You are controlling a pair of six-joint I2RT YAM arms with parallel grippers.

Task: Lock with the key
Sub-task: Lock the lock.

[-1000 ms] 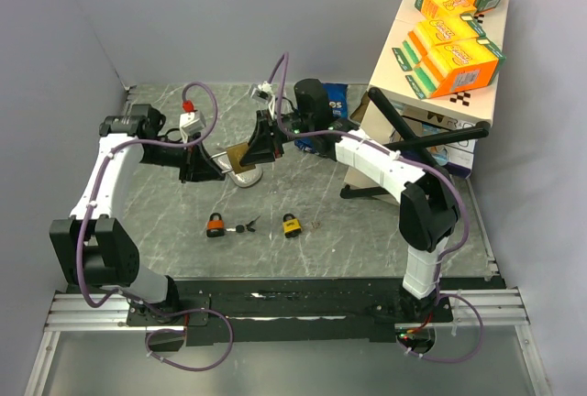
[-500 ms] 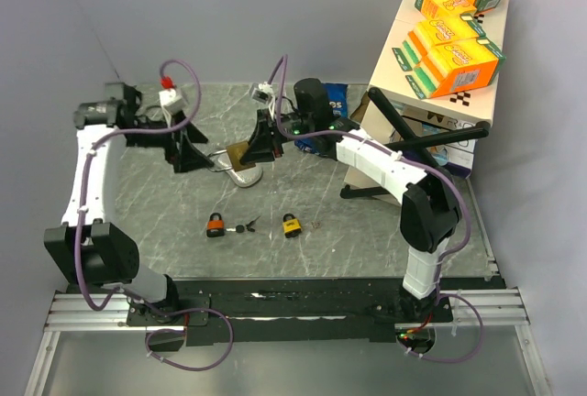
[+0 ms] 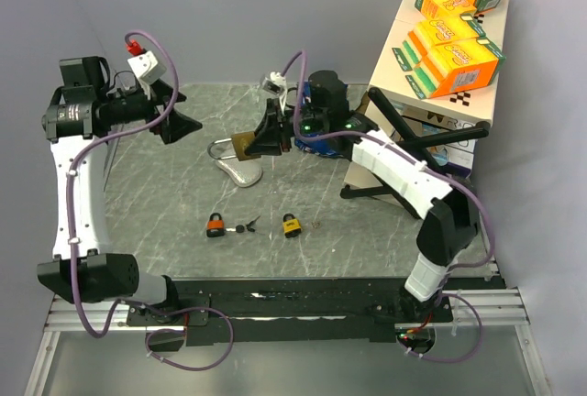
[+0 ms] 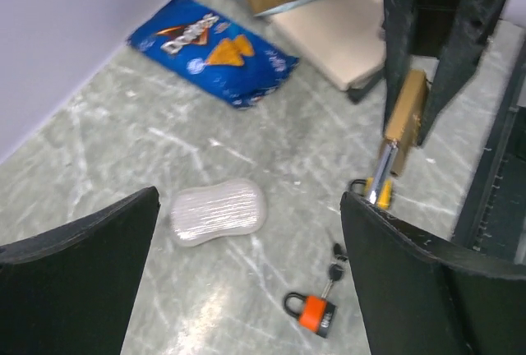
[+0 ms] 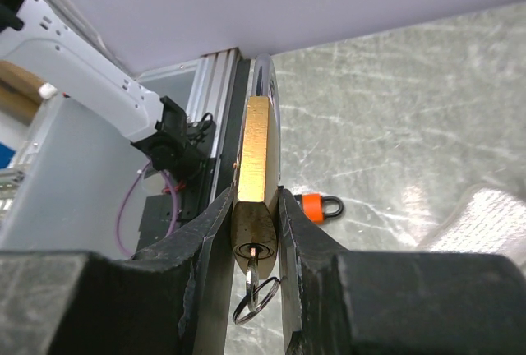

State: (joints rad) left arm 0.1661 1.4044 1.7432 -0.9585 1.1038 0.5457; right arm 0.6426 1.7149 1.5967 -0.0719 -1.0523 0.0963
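**Brass padlock pinched in right claw, shackle end leading**

The brass padlock is held off the worktop, its flat sides pinched between the fingers of the right claw. Its long axis runs along the fingers. The keyhole end faces the wrist camera and the shackle points away. From above, the shackle end points toward the robot's left, about level. A key sits in the keyhole, with its ring hanging below. The key's blade is hidden, and I cannot tell if the shackle is latched.

A white pouch lies just under the padlock. An orange padlock, loose keys and a yellow padlock lie nearer the bases. The left claw is raised well apart, with its fingers spread wide and nothing between them. The right arm hides most of a blue snack bag from above.
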